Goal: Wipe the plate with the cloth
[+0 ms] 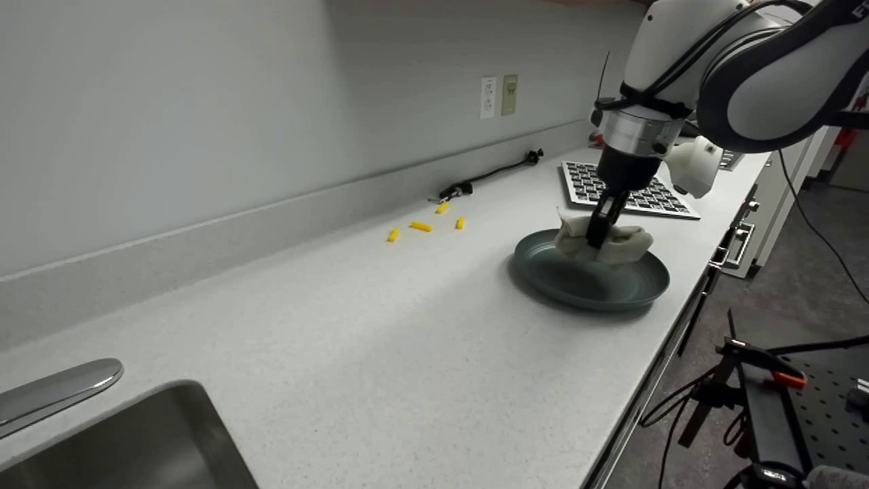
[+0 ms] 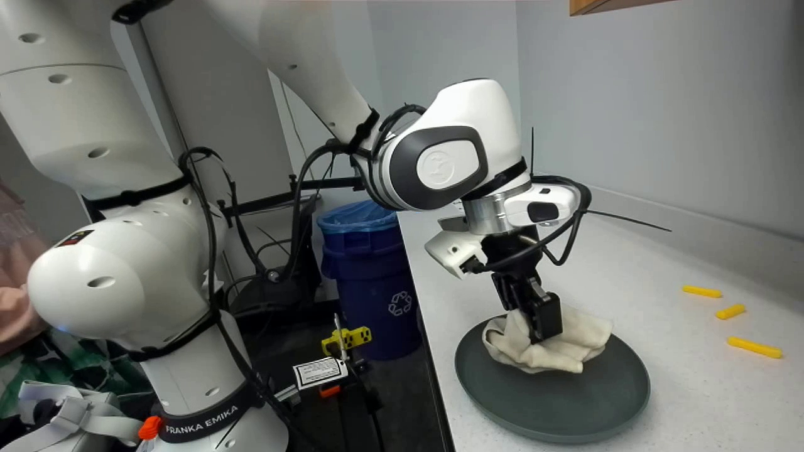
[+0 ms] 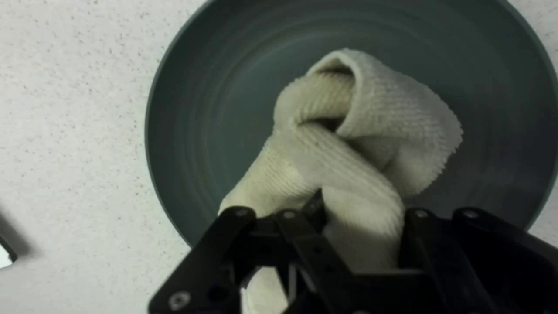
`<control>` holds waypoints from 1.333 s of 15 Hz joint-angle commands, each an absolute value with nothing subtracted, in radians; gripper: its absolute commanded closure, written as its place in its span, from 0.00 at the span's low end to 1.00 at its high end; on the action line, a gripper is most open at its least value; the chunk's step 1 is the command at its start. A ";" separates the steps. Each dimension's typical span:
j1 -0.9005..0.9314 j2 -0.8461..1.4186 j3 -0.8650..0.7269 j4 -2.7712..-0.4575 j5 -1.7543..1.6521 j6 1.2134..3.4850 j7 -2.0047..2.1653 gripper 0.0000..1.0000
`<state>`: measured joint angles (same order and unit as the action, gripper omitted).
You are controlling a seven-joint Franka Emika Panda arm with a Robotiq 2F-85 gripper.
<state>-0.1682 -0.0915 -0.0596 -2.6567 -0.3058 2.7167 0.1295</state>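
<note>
The dark green round plate (image 1: 543,275) lies on the white counter; it also shows in an exterior view (image 2: 553,408) and in the wrist view (image 3: 226,109). The cream cloth (image 1: 624,244) is bunched over the plate, inside its rim, in both exterior views (image 2: 578,345). In the wrist view the cloth (image 3: 392,109) is folded and loops loosely near the plate's middle. My gripper (image 3: 359,218) points down with its fingers shut on the cloth, which fills the gap between them; it shows in both exterior views (image 1: 597,234) (image 2: 545,320). Whether the cloth touches the plate everywhere underneath is hidden.
Several yellow pieces (image 1: 421,226) lie near the wall. A black cable (image 1: 499,171) lies along the backsplash. A keyboard-like black and white panel (image 1: 652,197) lies beyond the plate. A sink (image 1: 156,435) is at the near end. The counter's front edge (image 1: 679,319) runs close beside the plate.
</note>
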 commanded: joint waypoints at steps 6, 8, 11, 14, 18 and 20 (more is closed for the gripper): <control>-0.138 0.115 -0.090 -2.495 -0.305 2.815 0.151 0.96; -0.126 0.139 -0.084 -2.483 -0.259 2.816 0.119 0.96; -0.117 0.161 -0.061 -2.482 -0.161 2.816 0.058 0.96; -0.116 0.157 -0.024 -2.484 -0.048 2.811 -0.034 0.96; -0.114 0.131 -0.009 -2.511 0.004 2.782 -0.118 0.96; -0.113 0.114 -0.018 -2.537 -0.013 2.763 -0.136 0.96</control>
